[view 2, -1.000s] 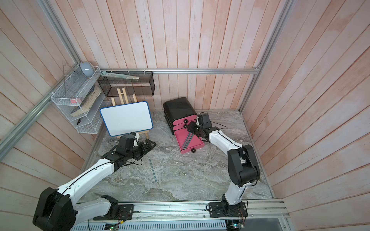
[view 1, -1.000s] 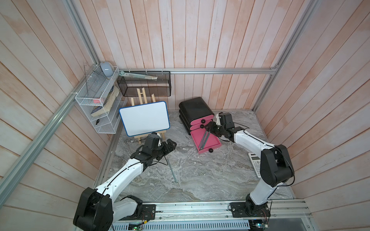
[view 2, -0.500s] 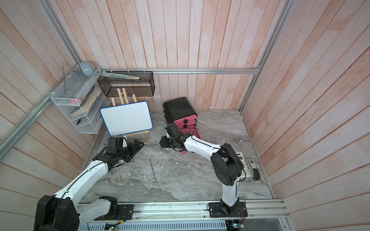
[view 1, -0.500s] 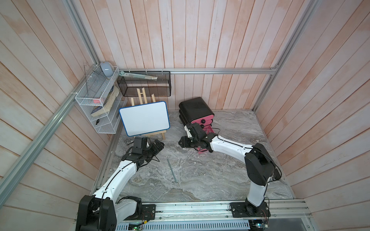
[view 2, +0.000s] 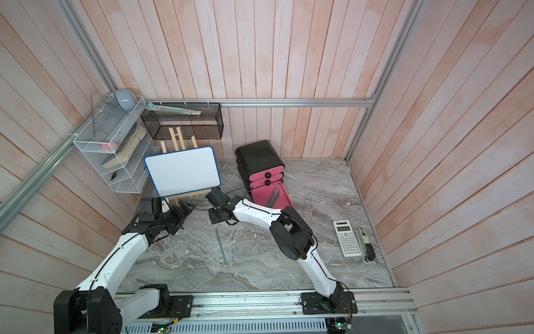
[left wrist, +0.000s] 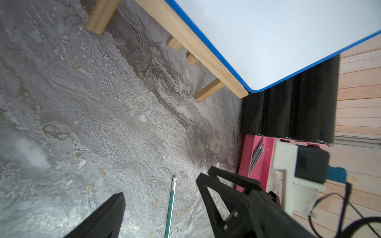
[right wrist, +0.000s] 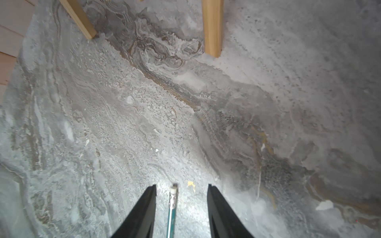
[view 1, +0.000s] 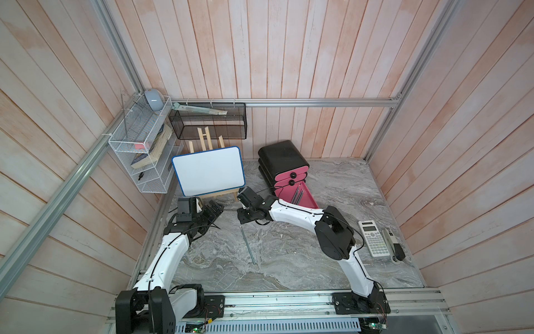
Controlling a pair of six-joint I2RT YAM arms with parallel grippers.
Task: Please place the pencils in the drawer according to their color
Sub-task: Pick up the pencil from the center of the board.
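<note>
My right claw (right wrist: pixel 181 186) hangs low over the marble tabletop (right wrist: pixel 123 123), its jaws partway apart and gripping nothing. The eraser end of a teal-green pencil (right wrist: pixel 171 208) lies on the stone between them, touching neither. In both top views it lies alone mid-table, well apart from the black cabinet (view 1: pixel 281 156), whose bottom pink drawer (view 1: pixel 312 201) stands pulled out with a few pencils (view 1: pixel 298 194) inside. My left claw (left wrist: pixel 162 186) is spread wide and empty, near the wooden easel (left wrist: pixel 191 41) carrying the whiteboard (left wrist: pixel 268 37).
</note>
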